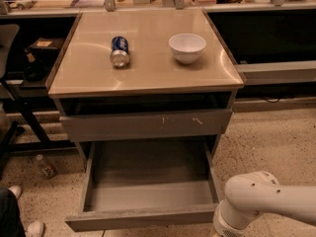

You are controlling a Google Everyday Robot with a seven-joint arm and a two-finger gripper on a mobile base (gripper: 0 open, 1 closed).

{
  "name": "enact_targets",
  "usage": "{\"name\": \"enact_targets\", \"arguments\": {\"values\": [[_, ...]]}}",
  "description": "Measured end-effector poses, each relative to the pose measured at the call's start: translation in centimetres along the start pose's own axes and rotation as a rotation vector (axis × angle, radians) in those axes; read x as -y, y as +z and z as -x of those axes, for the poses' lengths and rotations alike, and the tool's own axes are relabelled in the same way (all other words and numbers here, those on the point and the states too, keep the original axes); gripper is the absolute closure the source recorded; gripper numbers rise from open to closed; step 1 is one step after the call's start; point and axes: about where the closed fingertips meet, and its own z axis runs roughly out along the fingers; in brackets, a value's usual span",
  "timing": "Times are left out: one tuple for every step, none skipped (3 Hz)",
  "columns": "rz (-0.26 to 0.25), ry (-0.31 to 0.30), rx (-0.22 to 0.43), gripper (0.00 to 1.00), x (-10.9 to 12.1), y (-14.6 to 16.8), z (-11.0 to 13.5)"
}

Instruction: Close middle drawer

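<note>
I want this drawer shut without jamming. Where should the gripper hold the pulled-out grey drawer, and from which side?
Grip the wide grey handle-less middle drawer by the top edge of its flat front panel, mid-width, coming from above and in front: no handle, and the open box leaves that lip free. The gripper is out of view; only the white arm shows, lower right.

Speckled floor (269,132); beige tabletop (148,70); black chair legs (28,116) at left; bottle (46,166) lying on floor nearby.
</note>
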Motion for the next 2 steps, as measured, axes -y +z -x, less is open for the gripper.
{"name": "enact_targets", "arguments": {"values": [[-0.007, 0.026, -0.014, 1.0, 0.1, 0.7, -0.1], [-0.037, 0.067, 0.013, 1.0, 1.5, 3.0, 0.6]]}}
